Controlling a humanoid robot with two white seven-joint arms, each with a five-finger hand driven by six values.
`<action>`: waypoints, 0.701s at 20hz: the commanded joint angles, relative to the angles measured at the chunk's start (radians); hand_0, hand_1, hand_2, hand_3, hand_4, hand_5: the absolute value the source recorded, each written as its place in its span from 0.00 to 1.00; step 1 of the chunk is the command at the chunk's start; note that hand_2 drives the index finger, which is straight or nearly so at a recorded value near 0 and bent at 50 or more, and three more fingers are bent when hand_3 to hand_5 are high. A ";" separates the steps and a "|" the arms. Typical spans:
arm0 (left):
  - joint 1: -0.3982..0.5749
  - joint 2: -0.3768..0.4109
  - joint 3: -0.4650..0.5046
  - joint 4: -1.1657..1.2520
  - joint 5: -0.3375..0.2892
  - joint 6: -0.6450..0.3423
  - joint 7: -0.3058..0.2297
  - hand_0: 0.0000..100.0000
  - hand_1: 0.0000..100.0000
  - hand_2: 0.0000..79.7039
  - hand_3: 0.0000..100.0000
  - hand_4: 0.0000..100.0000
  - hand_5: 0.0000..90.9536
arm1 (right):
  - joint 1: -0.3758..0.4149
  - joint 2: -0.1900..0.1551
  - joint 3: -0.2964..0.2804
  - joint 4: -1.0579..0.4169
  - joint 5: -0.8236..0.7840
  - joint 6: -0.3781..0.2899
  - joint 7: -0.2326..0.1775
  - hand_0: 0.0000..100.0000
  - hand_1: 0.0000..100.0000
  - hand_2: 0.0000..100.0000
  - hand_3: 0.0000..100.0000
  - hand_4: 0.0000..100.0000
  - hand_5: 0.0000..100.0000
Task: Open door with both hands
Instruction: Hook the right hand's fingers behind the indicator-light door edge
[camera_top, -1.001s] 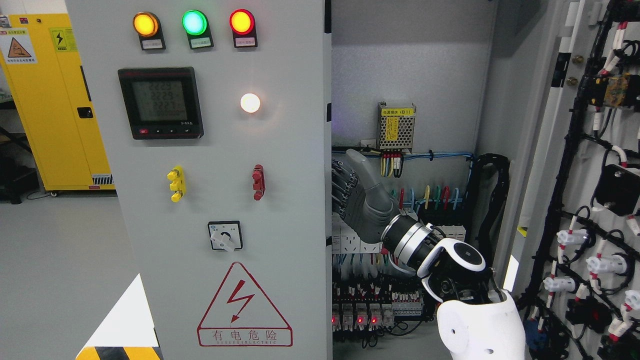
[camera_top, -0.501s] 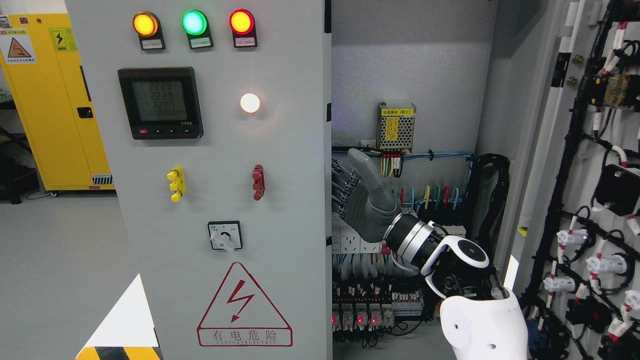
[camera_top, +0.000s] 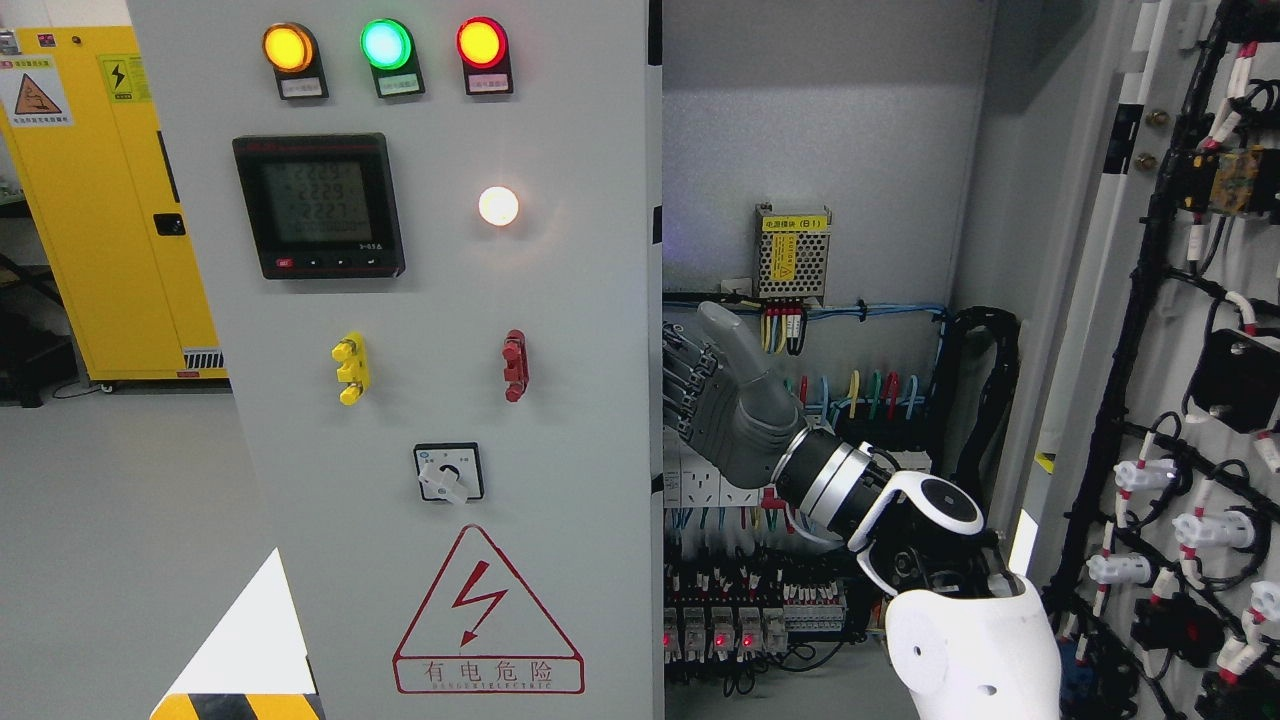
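Right hand (camera_top: 725, 400) shifted slightly rightward, fingers hooked behind upright left door (camera_top: 450, 400) edge; thumb up

hand (camera_top: 725, 405): dark grey, segmented black fingers (camera_top: 680, 375), smooth lighter grey thumb
wrist (camera_top: 830, 475): ribbed silver and black ring
joint (camera_top: 925, 520): white shell with grey round cap, black parts below
forearm (camera_top: 975, 650): glossy white casing with small dark holes
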 joint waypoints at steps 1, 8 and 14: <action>-0.032 0.021 0.000 0.000 0.000 0.000 0.001 0.00 0.00 0.00 0.00 0.00 0.00 | -0.009 -0.007 0.004 0.013 0.001 0.002 0.008 0.20 0.12 0.00 0.00 0.00 0.00; -0.032 0.021 0.000 0.000 0.000 0.000 0.001 0.00 0.00 0.00 0.00 0.00 0.00 | -0.017 -0.005 0.001 0.013 -0.006 0.026 0.043 0.20 0.12 0.00 0.00 0.00 0.00; -0.032 0.021 0.000 0.000 0.000 0.000 0.001 0.00 0.00 0.00 0.00 0.00 0.00 | -0.017 -0.005 -0.001 0.006 -0.009 0.026 0.049 0.20 0.12 0.00 0.00 0.00 0.00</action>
